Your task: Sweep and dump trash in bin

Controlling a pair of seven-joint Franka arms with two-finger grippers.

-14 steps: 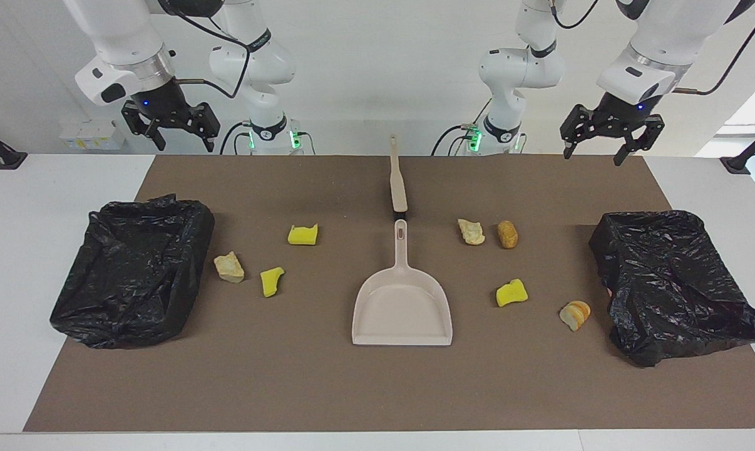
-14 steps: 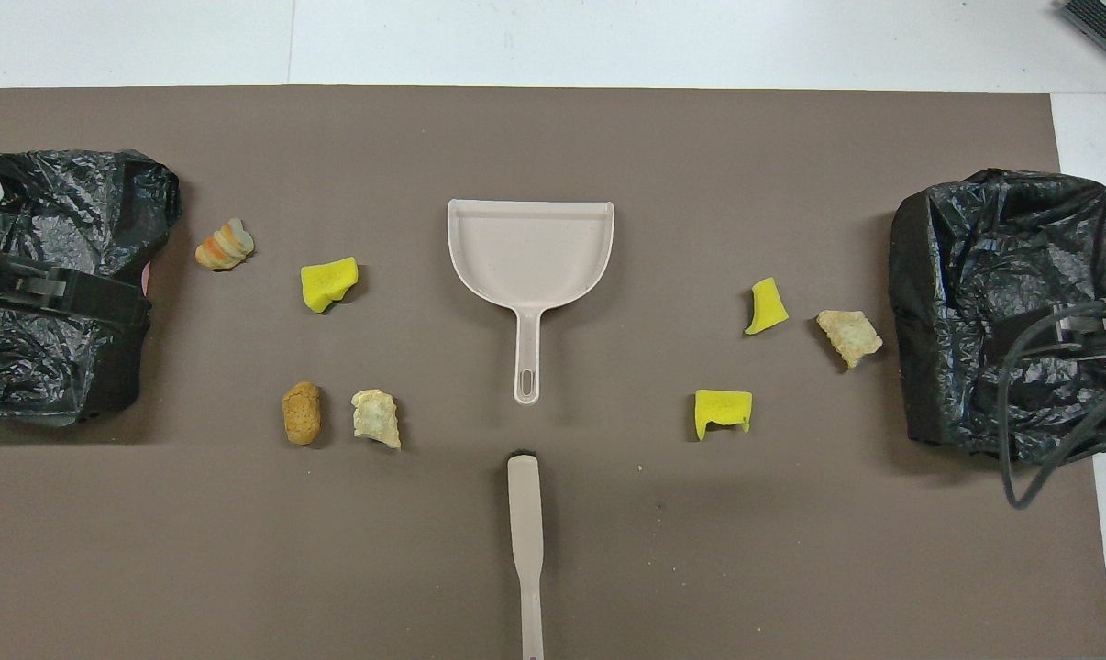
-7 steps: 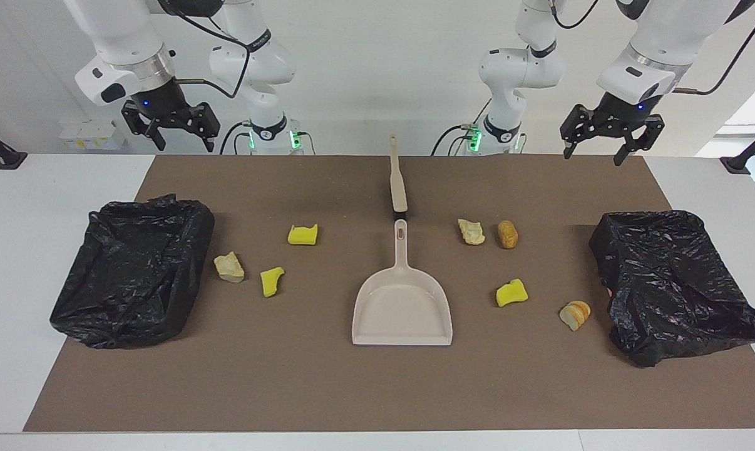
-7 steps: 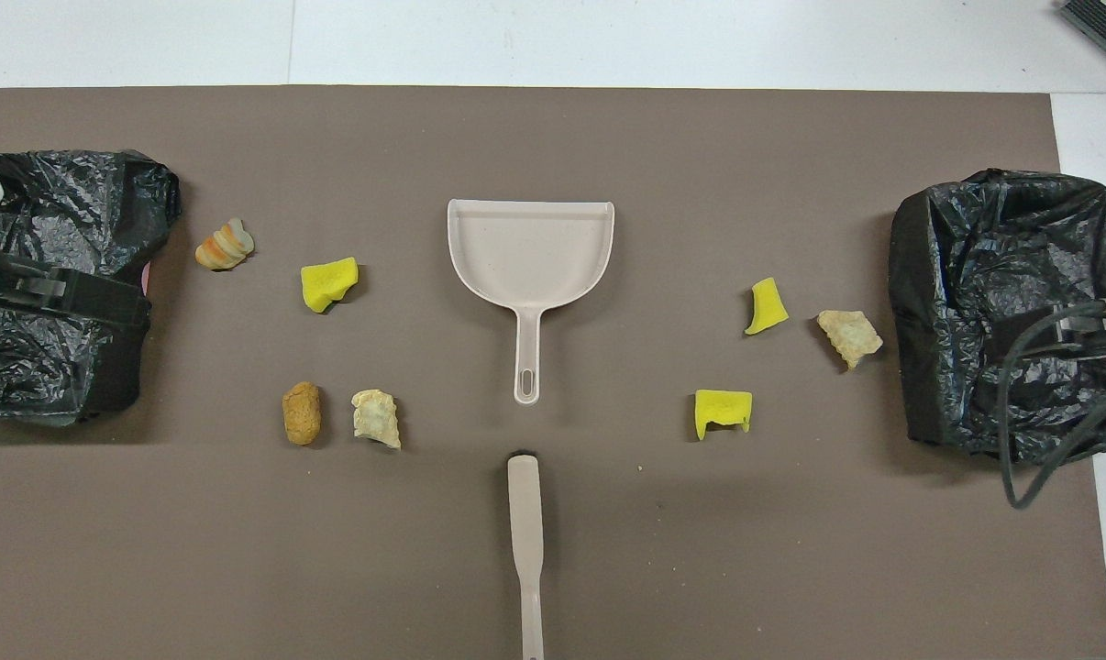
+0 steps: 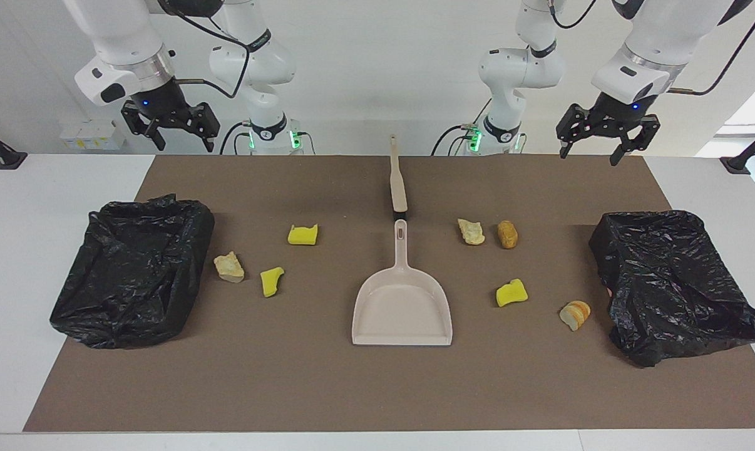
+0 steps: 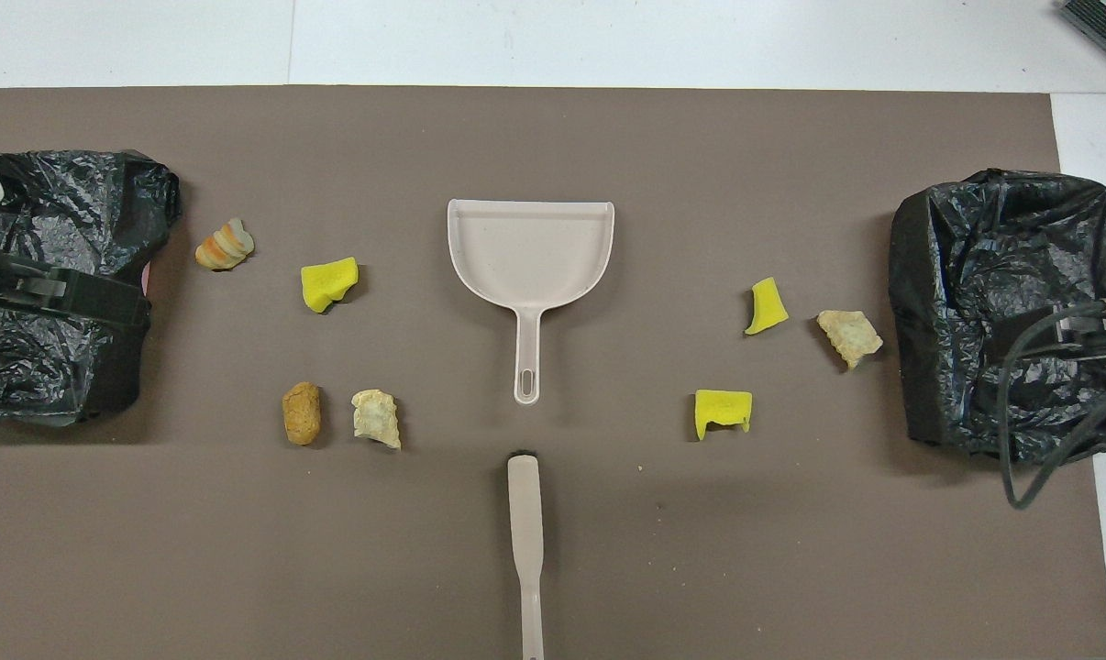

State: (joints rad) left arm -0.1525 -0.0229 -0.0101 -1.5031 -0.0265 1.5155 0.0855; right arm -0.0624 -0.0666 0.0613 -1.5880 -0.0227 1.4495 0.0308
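Observation:
Trash lies scattered on the brown mat. Toward the right arm's end are two yellow sponge chunks (image 5: 302, 234) (image 5: 271, 281) and a beige lump (image 5: 229, 267). Toward the left arm's end are a beige lump (image 5: 471, 231), a brown lump (image 5: 507, 233), a yellow chunk (image 5: 511, 292) and an orange-striped piece (image 5: 575, 314). A beige dustpan (image 5: 402, 307) lies mid-mat, with the brush (image 5: 399, 181) nearer the robots, in line with its handle. My left gripper (image 5: 587, 155) and right gripper (image 5: 185, 148) hang open and empty, high over the mat's ends.
Two bins lined with black bags stand at the mat's ends, one (image 5: 133, 269) at the right arm's end and one (image 5: 672, 282) at the left arm's end. In the overhead view each gripper covers part of its bin (image 6: 1002, 247).
The left gripper has shifted very slightly. Nothing on the mat has moved.

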